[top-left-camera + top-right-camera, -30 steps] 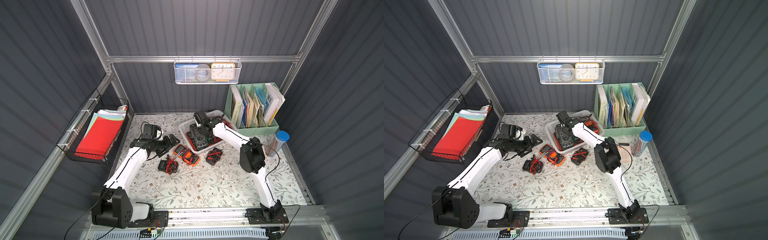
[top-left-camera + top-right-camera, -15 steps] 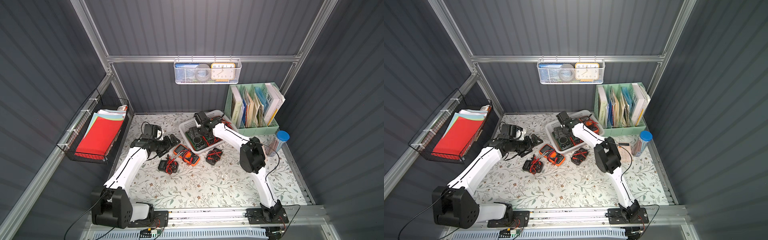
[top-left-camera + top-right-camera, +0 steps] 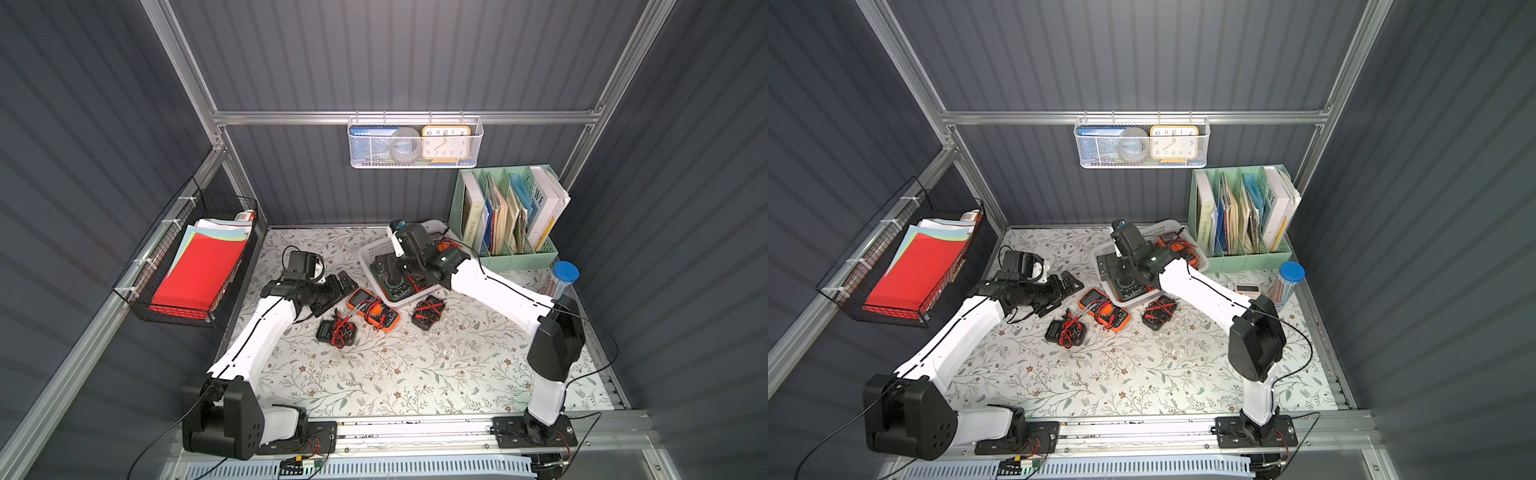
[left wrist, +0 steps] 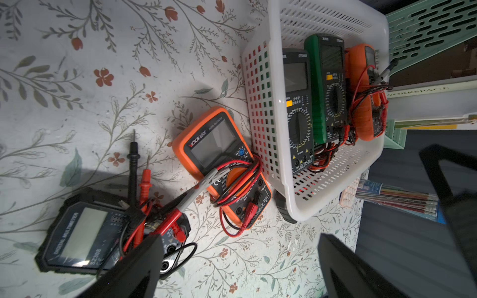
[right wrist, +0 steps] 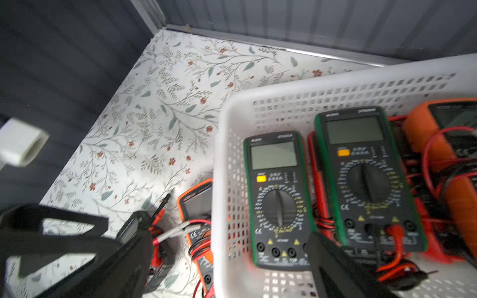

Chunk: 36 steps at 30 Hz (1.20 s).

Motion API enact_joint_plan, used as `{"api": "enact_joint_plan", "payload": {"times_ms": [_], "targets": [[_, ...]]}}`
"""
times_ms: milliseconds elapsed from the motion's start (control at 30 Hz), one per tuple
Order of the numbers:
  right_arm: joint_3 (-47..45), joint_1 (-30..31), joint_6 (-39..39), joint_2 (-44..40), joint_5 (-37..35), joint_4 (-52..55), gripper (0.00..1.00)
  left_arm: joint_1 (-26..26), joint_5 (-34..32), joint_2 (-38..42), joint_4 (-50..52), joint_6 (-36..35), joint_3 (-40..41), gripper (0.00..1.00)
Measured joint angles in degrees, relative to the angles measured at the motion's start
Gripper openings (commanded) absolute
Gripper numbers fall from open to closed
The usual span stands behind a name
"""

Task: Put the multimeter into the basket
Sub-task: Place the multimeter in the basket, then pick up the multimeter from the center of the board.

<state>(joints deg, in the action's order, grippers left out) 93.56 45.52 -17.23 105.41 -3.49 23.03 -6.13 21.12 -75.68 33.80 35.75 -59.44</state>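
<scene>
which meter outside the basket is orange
The Victor meter, lying beside the basket with leads wrapped round it. The other two on the table are black: the big-screen meter and the small meter.

"VICTOR 890F": orange multimeter [image 4: 222,165]. "DIGITAL MULTIMETER": black multimeter [image 4: 77,237]. "DT9205A": dark multimeter [image 4: 296,108] in basket [image 4: 260,85]. "WORKSPACE": book spine [image 4: 418,90]. Hour numerals: clock [image 3: 445,143].

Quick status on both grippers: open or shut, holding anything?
Left gripper: jaws open, holding nothing.
Right gripper: jaws open, holding nothing, above the white perforated plastic basket.
</scene>
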Motion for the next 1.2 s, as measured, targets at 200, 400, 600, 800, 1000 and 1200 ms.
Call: {"api": "enact_joint_plan", "payload": {"times_ms": [200, 400, 600, 800, 1000, 1200], "targets": [[-12.3, 4.9, -1.7, -1.3, -1.3, -2.6, 0.99, 0.1, -3.1, 0.6, 2.8, -0.4, 0.0, 0.99], [-17.7, 5.3, -2.0, -1.3, -4.3, -9.2, 0.99, 0.3, -3.9, 0.7, 4.4, -0.8, -0.2, 0.99], [-19.1, 5.3, -1.8, -0.9, -5.7, -12.7, 0.99, 0.5, -4.0, 1.1, 4.7, -1.2, -0.2, 0.99], [-24.3, 5.7, -1.9, -6.8, -5.0, -14.0, 0.99, 0.5, -3.9, 1.5, 4.7, -1.6, -0.5, 0.99], [-24.9, 6.1, -2.3, -11.8, -4.1, -11.4, 0.99, 0.5, -3.3, 1.5, 4.6, -2.3, -0.9, 0.99], [-30.1, 6.1, -3.9, -11.1, -3.6, -13.1, 0.99, 0.5, -3.0, 1.5, 4.5, -3.0, -0.9, 0.99]]}}
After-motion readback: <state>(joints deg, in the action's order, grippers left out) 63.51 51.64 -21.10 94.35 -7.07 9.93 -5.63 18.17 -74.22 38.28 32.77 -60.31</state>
